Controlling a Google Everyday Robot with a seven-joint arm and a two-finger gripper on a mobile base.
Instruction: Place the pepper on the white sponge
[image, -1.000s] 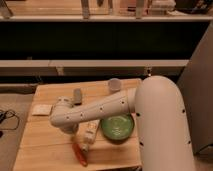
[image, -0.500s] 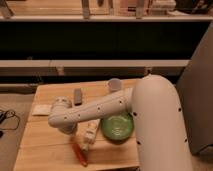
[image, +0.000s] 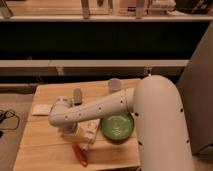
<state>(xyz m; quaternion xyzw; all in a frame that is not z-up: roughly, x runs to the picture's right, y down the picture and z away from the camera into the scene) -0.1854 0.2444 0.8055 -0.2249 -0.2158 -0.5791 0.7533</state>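
Dark shelving fills the background of the camera view, with a pale ledge running across it. Below stands a wooden table (image: 35, 150).

The white arm (image: 95, 111) reaches from the robot's large body (image: 160, 125) on the right across the table to the left. Its rounded wrist sits above the left half of the tabletop. The gripper (image: 70, 131) hangs below this wrist, close to the table surface. It is spread open, but whether it has hold of anything cannot be told.

The pepper (image: 79, 154) lies on the table near the front edge, just in front of the gripper. The white sponge (image: 41, 109) lies flat near the left edge, apart from the pepper and left of the wrist.

A white-tan bottle-like object (image: 89, 131) lies just right of the gripper, with the green plate (image: 118, 127) beside it. A dark grey block (image: 77, 95) and a grey cup (image: 115, 85) stand toward the rear of the table.
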